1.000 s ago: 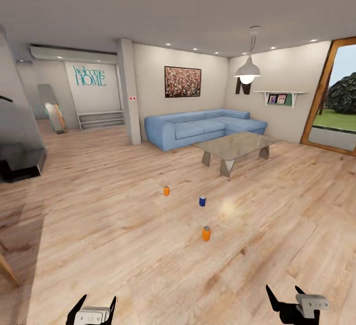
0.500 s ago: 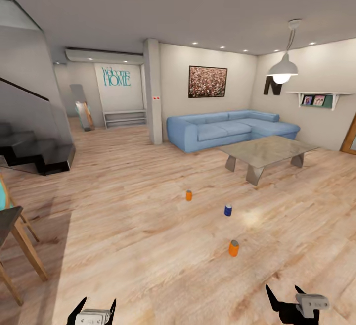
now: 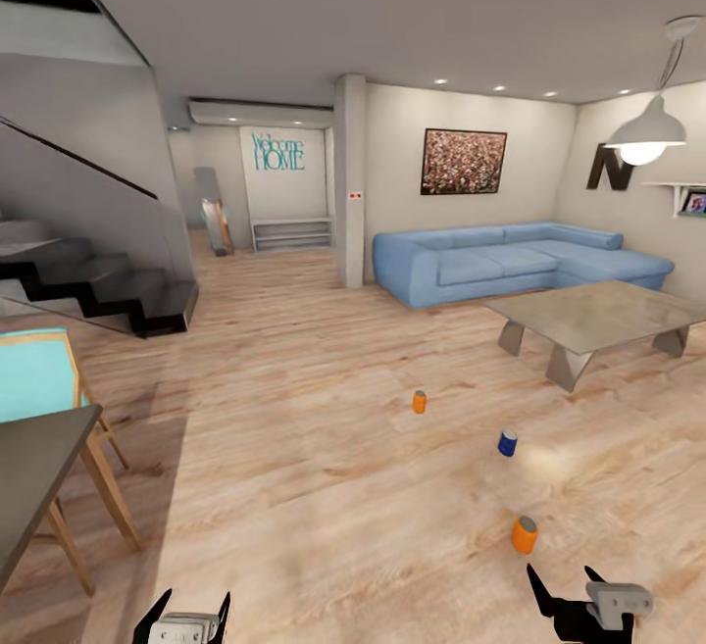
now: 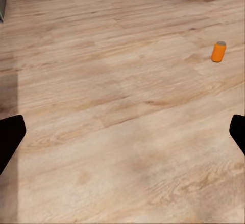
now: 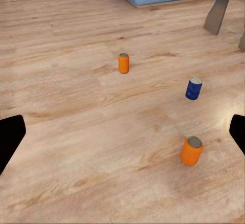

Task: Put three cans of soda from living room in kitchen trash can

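Note:
Three cans of soda stand upright on the living room's wooden floor. The far orange can [image 3: 419,402] is farthest from me, the blue can [image 3: 507,443] is closer and to the right, and the near orange can [image 3: 525,534] stands just ahead of my right gripper [image 3: 564,582]. The right wrist view has all three: far orange [image 5: 123,63], blue [image 5: 193,88], near orange [image 5: 191,151]. One orange can [image 4: 218,51] appears in the left wrist view. My left gripper [image 3: 192,605] hangs low at the left. Both grippers are open and hold nothing. The tash can is out of view.
A blue sofa [image 3: 510,267] and a grey-topped coffee table [image 3: 598,316] stand behind the cans at the right. A grey pillar [image 3: 350,193] rises mid-room. Black stairs [image 3: 108,291] are at the left, with a dark table [image 3: 39,468] and a turquoise chair [image 3: 34,379] near me.
The whole picture has shifted to the right, so the camera has turned left; stairs, table and chair have come into view. Cans and grippers hold their places.

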Controlling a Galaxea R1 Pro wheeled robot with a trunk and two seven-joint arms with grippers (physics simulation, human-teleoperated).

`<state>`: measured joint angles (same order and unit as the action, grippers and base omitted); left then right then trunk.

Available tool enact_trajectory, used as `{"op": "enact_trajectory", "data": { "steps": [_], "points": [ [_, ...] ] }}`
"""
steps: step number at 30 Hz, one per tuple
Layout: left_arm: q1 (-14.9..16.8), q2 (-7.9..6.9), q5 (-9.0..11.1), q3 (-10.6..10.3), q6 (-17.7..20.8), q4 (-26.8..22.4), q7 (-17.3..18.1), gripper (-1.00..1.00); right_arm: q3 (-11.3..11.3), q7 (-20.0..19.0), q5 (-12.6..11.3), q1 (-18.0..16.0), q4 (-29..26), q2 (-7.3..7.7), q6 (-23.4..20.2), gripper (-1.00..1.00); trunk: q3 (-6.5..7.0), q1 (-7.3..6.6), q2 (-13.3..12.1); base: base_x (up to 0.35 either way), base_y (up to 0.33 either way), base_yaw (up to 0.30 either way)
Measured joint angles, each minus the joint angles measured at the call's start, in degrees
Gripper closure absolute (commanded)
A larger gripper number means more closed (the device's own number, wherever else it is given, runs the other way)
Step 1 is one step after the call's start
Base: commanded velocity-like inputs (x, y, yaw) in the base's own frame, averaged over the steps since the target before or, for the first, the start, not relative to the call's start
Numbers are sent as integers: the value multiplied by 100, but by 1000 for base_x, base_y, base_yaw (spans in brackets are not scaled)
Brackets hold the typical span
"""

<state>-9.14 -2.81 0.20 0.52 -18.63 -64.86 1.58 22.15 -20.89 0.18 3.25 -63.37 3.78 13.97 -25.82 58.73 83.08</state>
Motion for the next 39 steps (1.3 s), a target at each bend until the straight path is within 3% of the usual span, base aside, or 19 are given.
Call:
{"op": "enact_trajectory", "data": {
  "steps": [30, 39],
  "points": [
    [0, 9, -9, 0, 0, 8, 0, -100, 1, 6, 0, 0, 6, 0, 0, -100, 0, 0, 0, 268, 37, 256],
    [0, 9, -6, 1, 0, 9, 0, -100, 8, -3, -8, 0, 2, 3, 0, -100, 0, 0, 0, 268, -63, 53]
  ]
}}
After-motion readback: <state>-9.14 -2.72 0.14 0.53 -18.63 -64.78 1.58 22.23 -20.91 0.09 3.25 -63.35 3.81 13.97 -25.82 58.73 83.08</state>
